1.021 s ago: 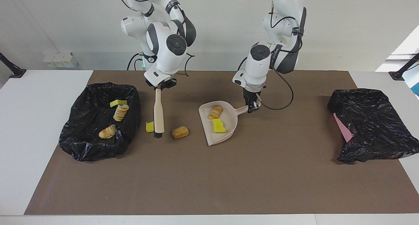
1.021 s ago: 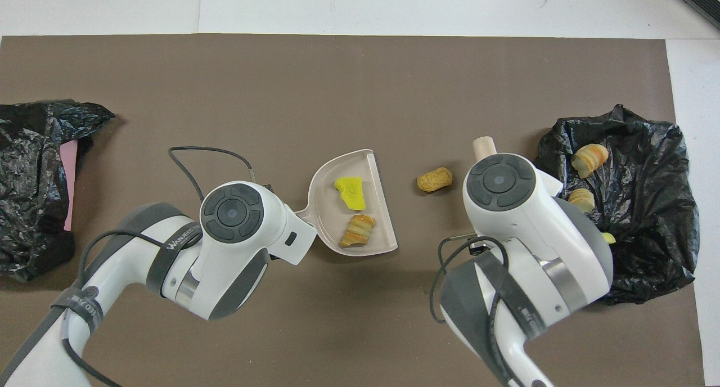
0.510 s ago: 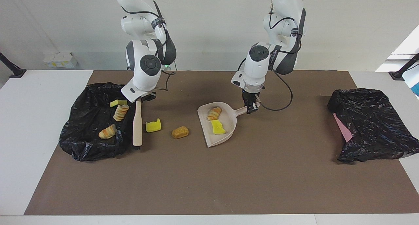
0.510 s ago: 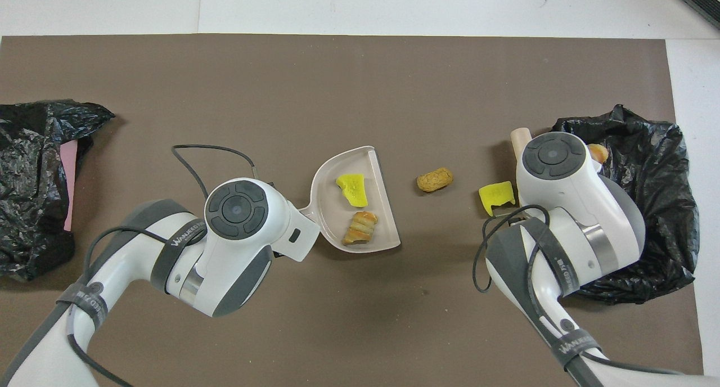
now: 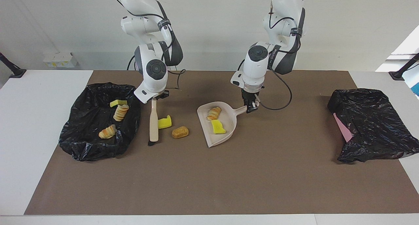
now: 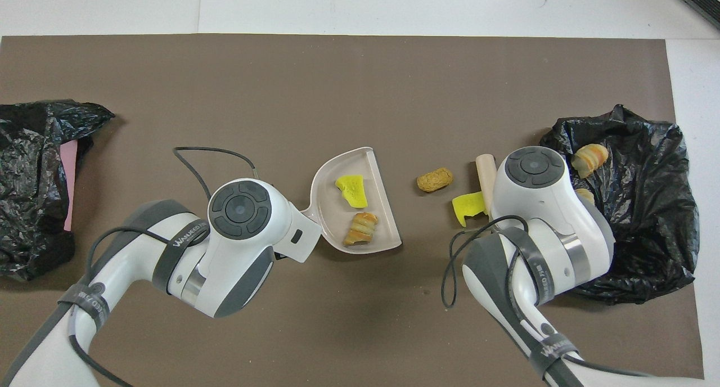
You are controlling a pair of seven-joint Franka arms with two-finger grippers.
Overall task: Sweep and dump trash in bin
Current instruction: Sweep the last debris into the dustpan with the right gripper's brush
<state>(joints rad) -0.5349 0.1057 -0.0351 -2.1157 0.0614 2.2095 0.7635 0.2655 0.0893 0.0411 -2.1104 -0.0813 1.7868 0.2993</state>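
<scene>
Beige tools in both grips. Pinched the brush (image 5: 153, 123) handle in the right gripper (image 5: 156, 98), clamped the dustpan (image 5: 226, 138) handle in the left gripper (image 5: 251, 108). Had, in the facing view, a yellow sponge chunk (image 5: 164, 122) just beside the brush at three o'clock and a brown lump (image 5: 180, 132) at four o'clock of the sponge. Two pieces in the pan, three in the black bin (image 5: 85, 149). Risked skidding the sponge past the pan's lip with a glancing stroke.

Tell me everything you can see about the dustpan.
The dustpan is beige, plastic-looking, with a flat scoop, raised rim and short handle. It rests on the brown mat mid-table, mouth toward the right arm's end. The left hand is shut on its handle. Inside lie a yellow sponge chunk and a pastry lump.
</scene>
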